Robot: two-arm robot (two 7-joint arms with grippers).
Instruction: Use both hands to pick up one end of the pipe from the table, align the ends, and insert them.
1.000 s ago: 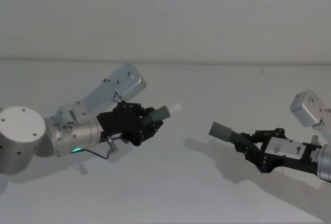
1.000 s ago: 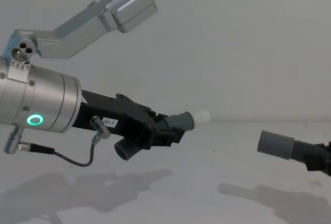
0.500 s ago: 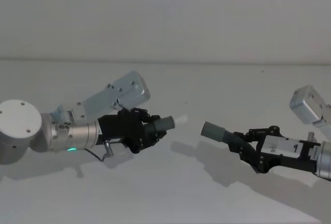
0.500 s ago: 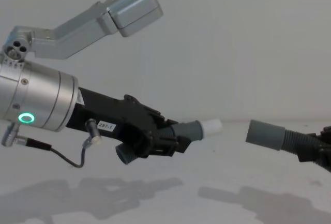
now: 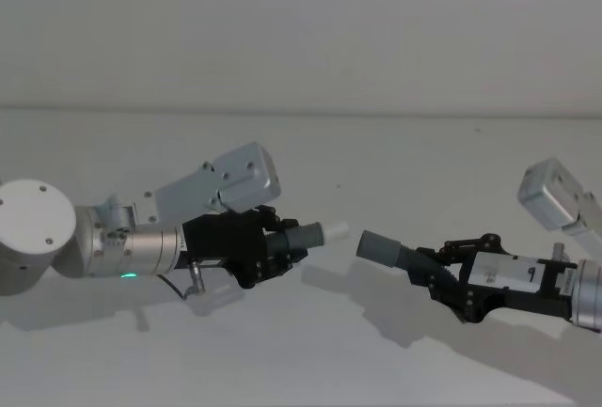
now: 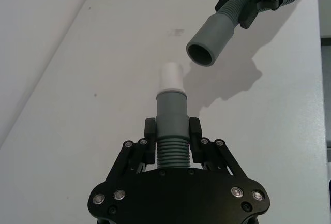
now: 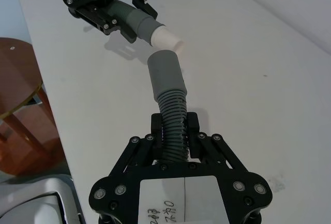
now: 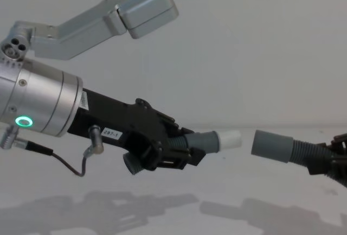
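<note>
Both pipe pieces hang above the white table. My left gripper is shut on the ribbed part of one grey piece, whose white tip points right. On the right, my right gripper is shut on the ribbed piece, and its smooth grey cuff faces left. A small gap separates the tip from the cuff. In the left wrist view the open cuff sits slightly off to one side of the tip.
The table's far edge meets a plain wall. A brown round stool stands beyond the table's edge in the right wrist view. Shadows of both arms lie on the bare table top.
Both grippers have moved toward each other with their pieces. The gap between white tip and cuff has shrunk to a small one, and the left piece has levelled out.
</note>
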